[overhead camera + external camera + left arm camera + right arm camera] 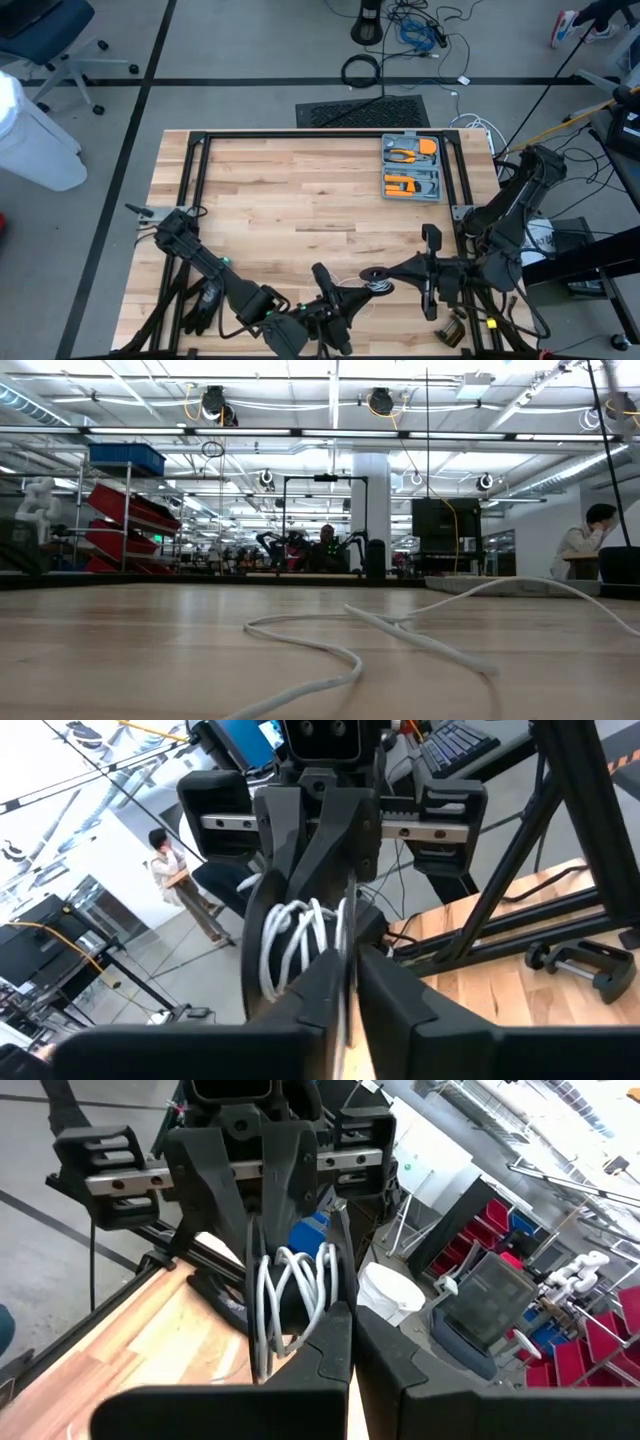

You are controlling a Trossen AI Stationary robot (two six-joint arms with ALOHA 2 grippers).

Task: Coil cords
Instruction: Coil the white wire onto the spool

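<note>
Wooden tabletop (300, 200) inside a black frame, an open workshop hall behind it. At its near edge we find both arms meeting nose to nose.

The cords (378, 285) are one thin white cord, partly wound into a few loops between the two grippers, with its free length trailing loose across the table. We judge it light, limp and springy: loops will slacken if released, so the hold belongs across the bundled turns, not on the loose tail.

The right gripper (372, 274) has its fingers pressed together on the rim of a black spool, the loops wrapped around it in the left wrist view. The left gripper (322, 276) is nearly closed on the rim of the same spool; we cannot tell whether it truly grips it.

A grey-blue tray of orange tools sits well apart.
</note>
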